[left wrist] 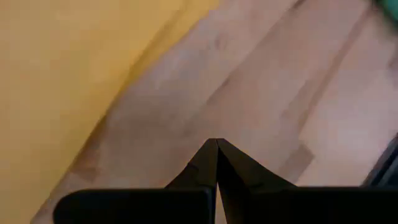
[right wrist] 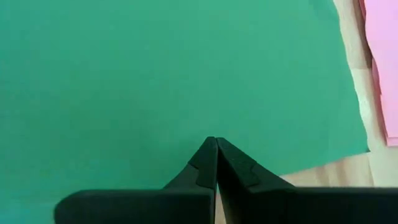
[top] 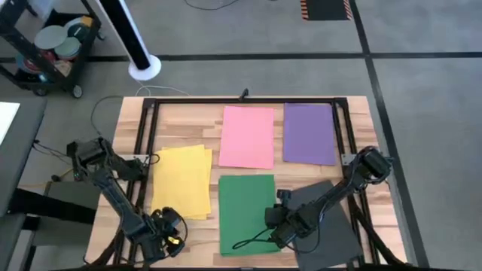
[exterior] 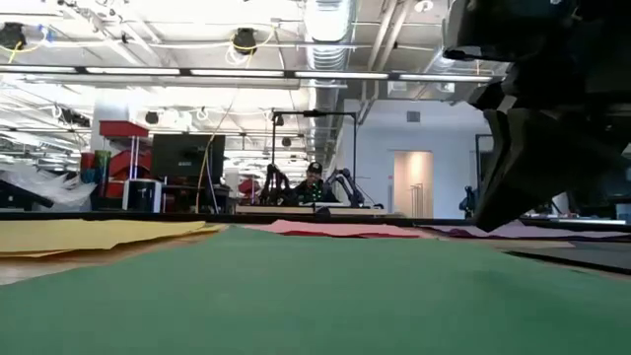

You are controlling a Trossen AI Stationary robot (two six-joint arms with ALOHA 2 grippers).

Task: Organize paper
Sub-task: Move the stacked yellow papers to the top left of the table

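Hovering over the green sheet point(top: 246, 211), my right tool point(top: 280, 226) sits at its edge nearest the black sheet point(top: 331, 226), fingers pressed together and holding nothing. My left tool point(top: 167, 235) waits over bare desk point(top: 188, 120) just beside the yellow sheets point(top: 182, 179), fingers likewise together. The yellow stack lies fanned, its sheets not squared. Pink sheet point(top: 248, 135) and purple sheet point(top: 309, 133) lie flat side by side at the far end, apart from each other. Judgement: the sheets are sorted by colour but untidy. To do the step well, I should press a closed tip lightly on the green sheet and slide it, avoiding a crease, and keep the black sheet from being dragged along.
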